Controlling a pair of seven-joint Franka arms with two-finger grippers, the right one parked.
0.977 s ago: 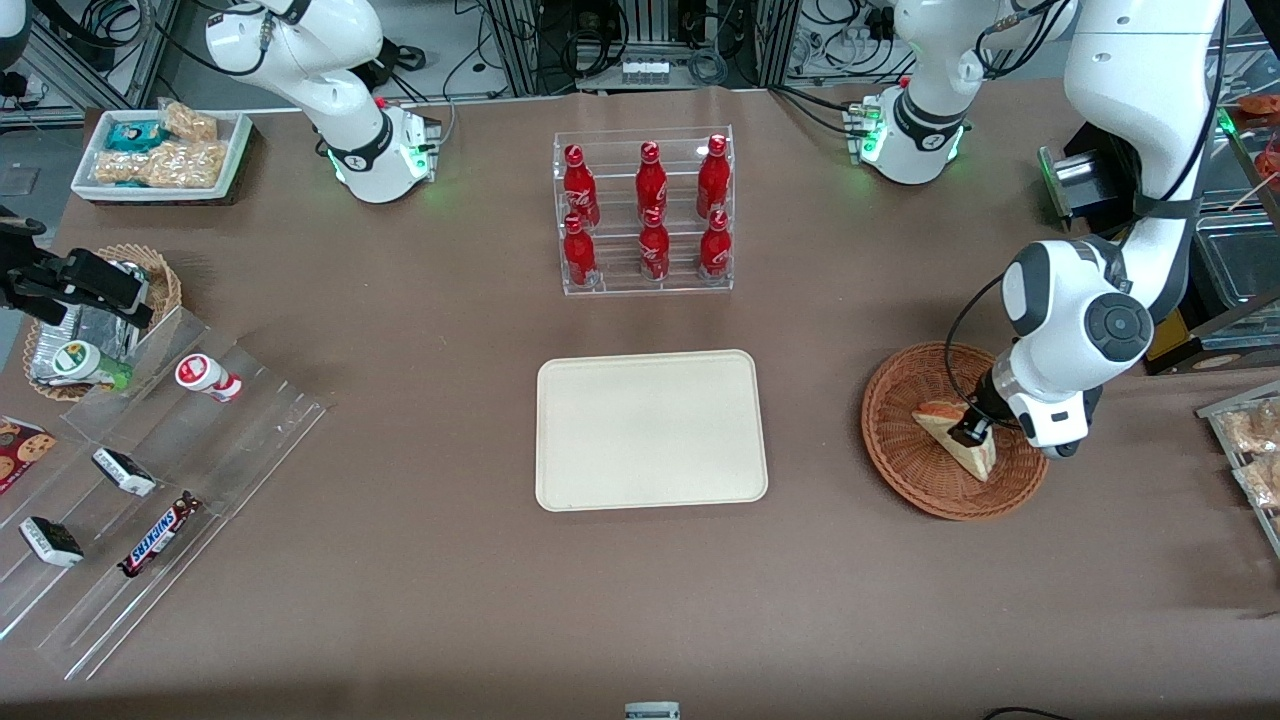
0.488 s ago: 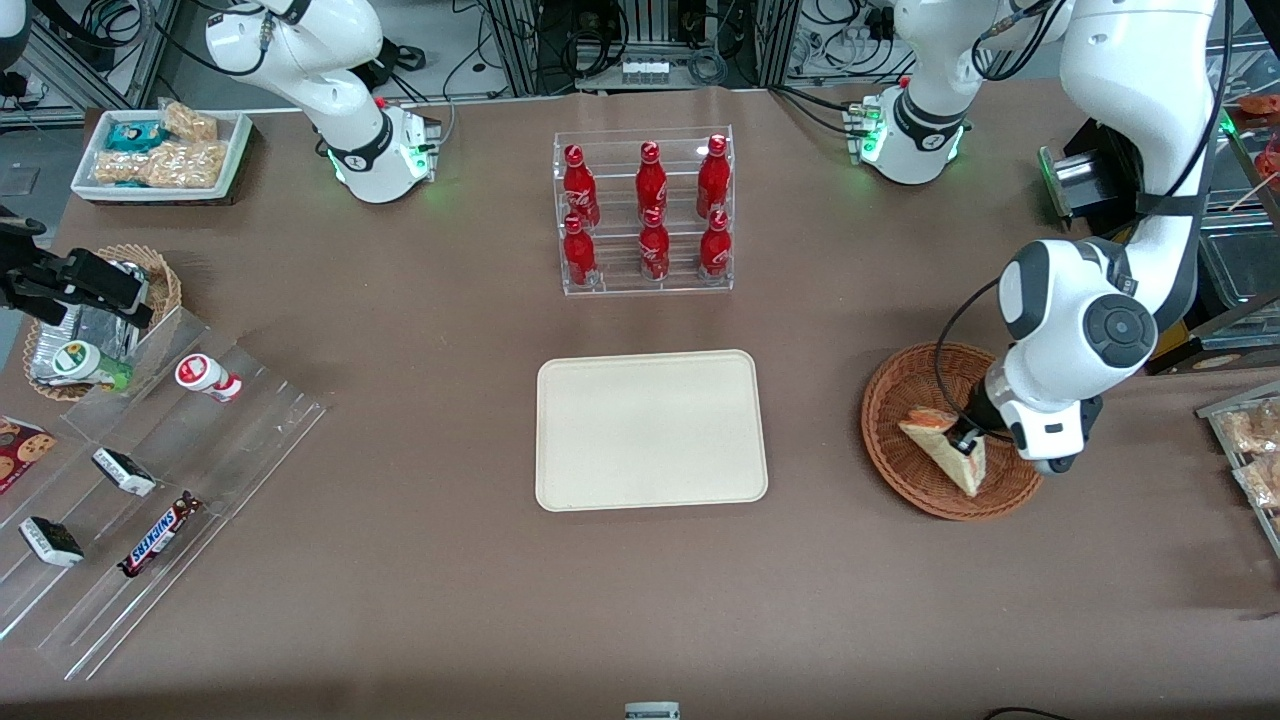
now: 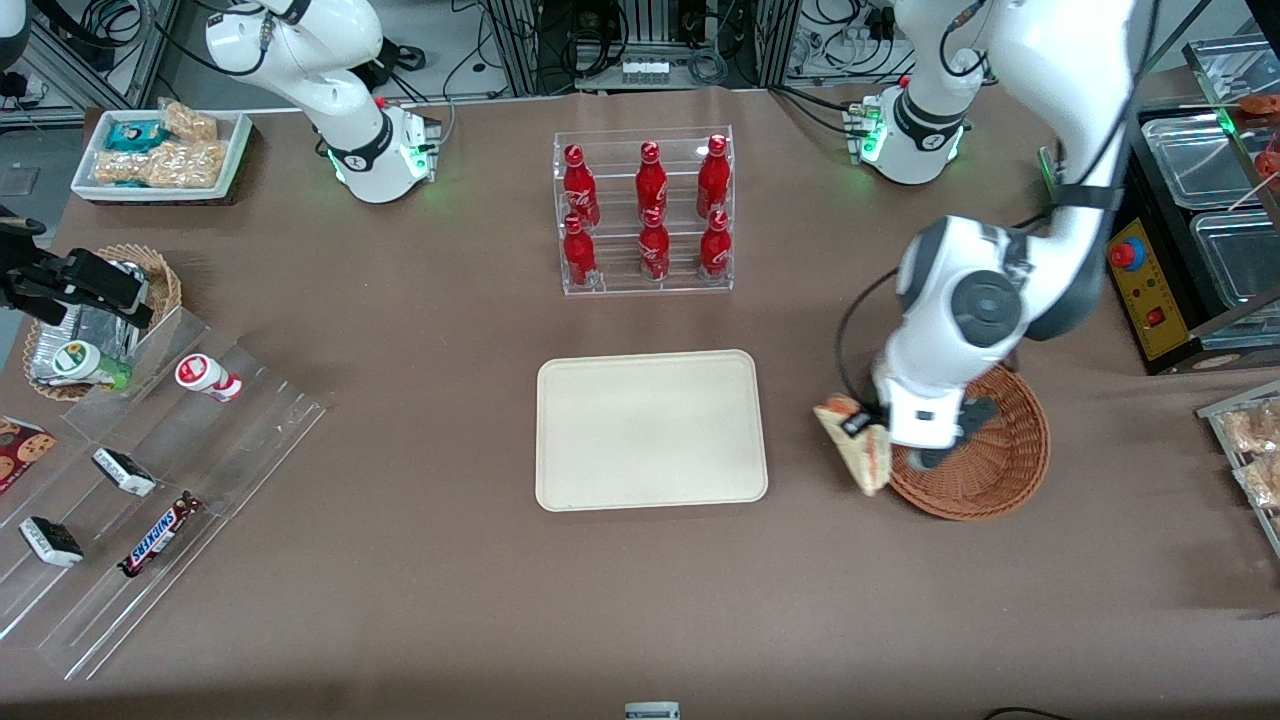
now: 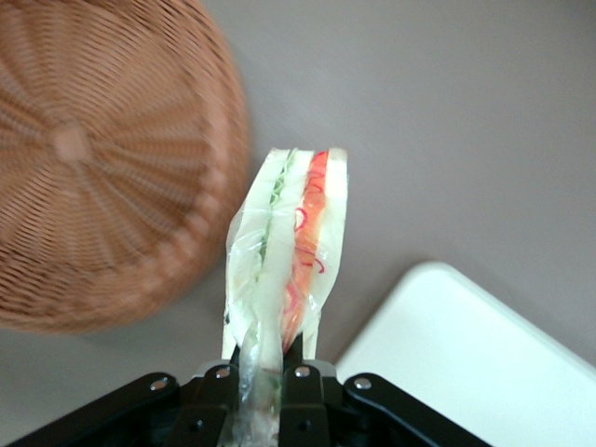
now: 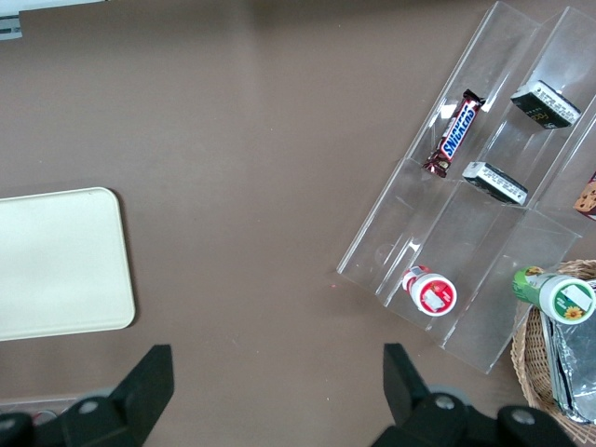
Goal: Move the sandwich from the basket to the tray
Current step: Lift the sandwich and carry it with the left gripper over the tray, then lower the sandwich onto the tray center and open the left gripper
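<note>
My left gripper (image 3: 862,425) is shut on the sandwich (image 3: 857,444), a wrapped white wedge with red and green filling, and holds it in the air just past the basket's rim, between the basket (image 3: 990,460) and the tray (image 3: 650,430). In the left wrist view the sandwich (image 4: 284,242) hangs from the gripper (image 4: 265,372) above bare table, with the wicker basket (image 4: 93,158) beside it and a corner of the cream tray (image 4: 466,363) close by. The basket looks empty where it shows. The tray is bare.
A clear rack of red bottles (image 3: 645,215) stands farther from the front camera than the tray. A clear stepped stand with snack bars (image 3: 150,480), a small wicker basket (image 3: 95,320) and a white tray of packets (image 3: 160,155) lie toward the parked arm's end.
The gripper has lifted the sandwich out of the basket and carried it sideways over the rim toward the tray. The arm has swung with it.
</note>
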